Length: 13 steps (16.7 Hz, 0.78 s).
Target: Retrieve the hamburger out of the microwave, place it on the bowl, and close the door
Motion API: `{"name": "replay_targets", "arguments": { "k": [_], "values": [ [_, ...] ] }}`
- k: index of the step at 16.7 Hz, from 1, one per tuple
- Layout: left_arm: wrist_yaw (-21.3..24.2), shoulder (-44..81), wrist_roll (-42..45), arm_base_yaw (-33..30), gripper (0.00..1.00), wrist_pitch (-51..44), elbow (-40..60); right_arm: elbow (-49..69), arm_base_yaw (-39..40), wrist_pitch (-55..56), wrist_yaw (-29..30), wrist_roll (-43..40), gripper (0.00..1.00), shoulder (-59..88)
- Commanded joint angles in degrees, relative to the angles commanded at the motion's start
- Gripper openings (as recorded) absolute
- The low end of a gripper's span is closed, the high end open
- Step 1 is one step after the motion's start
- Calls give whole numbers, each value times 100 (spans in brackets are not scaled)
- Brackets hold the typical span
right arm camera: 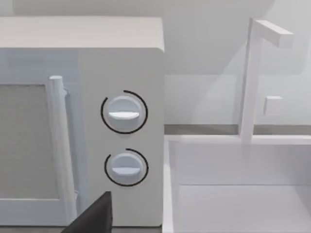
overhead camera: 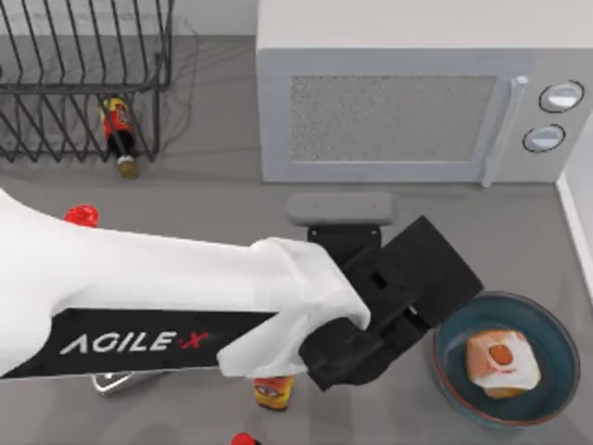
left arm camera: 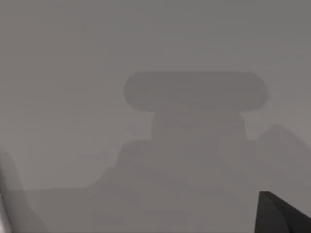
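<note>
The white microwave (overhead camera: 417,28) stands at the back of the table. Its door (overhead camera: 394,119) is shut flat against the front, and the bar handle (overhead camera: 505,130) sits beside the two round buttons (overhead camera: 561,95). The right wrist view faces the same door handle (right arm camera: 57,145) and buttons (right arm camera: 124,112) from close by. At the front right, the hamburger (overhead camera: 500,360) lies inside the dark blue bowl (overhead camera: 547,324). My left arm reaches across from the left; my left gripper (overhead camera: 435,269) hovers just left of the bowl, in front of the microwave. A black tip of my right gripper (right arm camera: 92,216) shows low before the microwave.
A wire dish rack (overhead camera: 83,83) stands at the back left with a dark bottle (overhead camera: 119,134) under it. A red item (overhead camera: 82,215) and an orange jar (overhead camera: 274,393) lie on the table. A white basin (right arm camera: 233,194) adjoins the microwave's right side.
</note>
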Motion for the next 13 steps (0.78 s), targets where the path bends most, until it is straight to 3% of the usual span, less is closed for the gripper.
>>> {"name": "replay_targets", "arguments": {
  "k": [7, 13],
  "values": [
    [-63, 149, -97, -40, 0, -44, 68, 0, 0, 0, 0, 0, 100, 0],
    [318, 905, 753, 718, 0, 352, 887, 0, 0, 0, 0, 0, 100, 0]
  ]
}}
